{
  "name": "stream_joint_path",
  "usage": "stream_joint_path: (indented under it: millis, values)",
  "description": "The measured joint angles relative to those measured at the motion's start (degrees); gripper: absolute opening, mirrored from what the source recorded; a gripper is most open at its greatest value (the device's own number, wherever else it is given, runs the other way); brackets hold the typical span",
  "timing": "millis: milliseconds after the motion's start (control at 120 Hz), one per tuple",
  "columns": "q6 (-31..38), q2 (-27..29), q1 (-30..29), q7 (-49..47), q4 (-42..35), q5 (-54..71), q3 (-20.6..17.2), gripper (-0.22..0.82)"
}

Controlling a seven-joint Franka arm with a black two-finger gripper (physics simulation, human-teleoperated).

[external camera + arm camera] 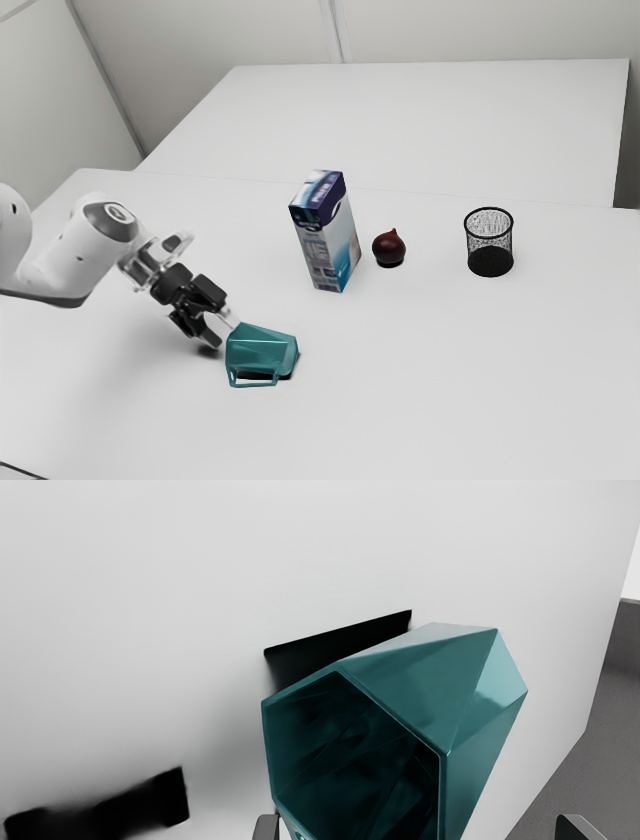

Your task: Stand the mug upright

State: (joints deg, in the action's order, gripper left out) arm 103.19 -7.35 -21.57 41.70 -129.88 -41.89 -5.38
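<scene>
Teal and faceted, the mug lies on its side over the smooth white tabletop, just beside the pincer, whose fingers stand wide apart. Its angular mouth faces the pincer (dark with shadow inside), and its long axis runs toward the base at the exterior view's left. Elsewhere stand a printed box-shaped carton, a round, dark red onion and a black mesh pencil cup.

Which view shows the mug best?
Wrist view: the mug is large there, and the camera looks into its open mouth and along its faceted sides. The exterior view shows it smaller, lying on its side, with its handle turned toward that camera.
</scene>
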Motion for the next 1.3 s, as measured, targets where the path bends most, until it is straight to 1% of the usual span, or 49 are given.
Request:
stream_joint_path:
  millis: [117, 275, 317, 458, 575, 725, 983, 1175, 1300]
  values:
    - [1.3, 0.2, 0.0, 1.7, -1.3, -2.4, -1.1, 0.6]
    - [2.4, 0.1, -0.2, 3.6, -2.2, -4.4, -1.7, 0.6]
    - [2.5, 0.2, -0.2, 4.0, -2.3, -4.7, -1.7, 0.56]
    - [2.3, 0.3, -0.5, 5.2, -2.5, -5.2, -1.8, 0.35]
    - [1.8, 0.5, -0.5, 6.1, -2.4, -5.3, -1.9, 0.24]
    - [0.8, 0.6, -0.5, 7.5, -2.3, -5.4, -2.0, 0.18]
    - [-0.9, 1.3, -0.5, 9.4, -2.2, -5.4, -2.0, 0.13]
    - [-1.4, 1.3, -0.4, 10.4, -2.0, -5.3, -2.3, -0.05]
    - [-1.2, 1.4, -0.4, 11.0, -1.8, -5.3, -2.6, -0.11]
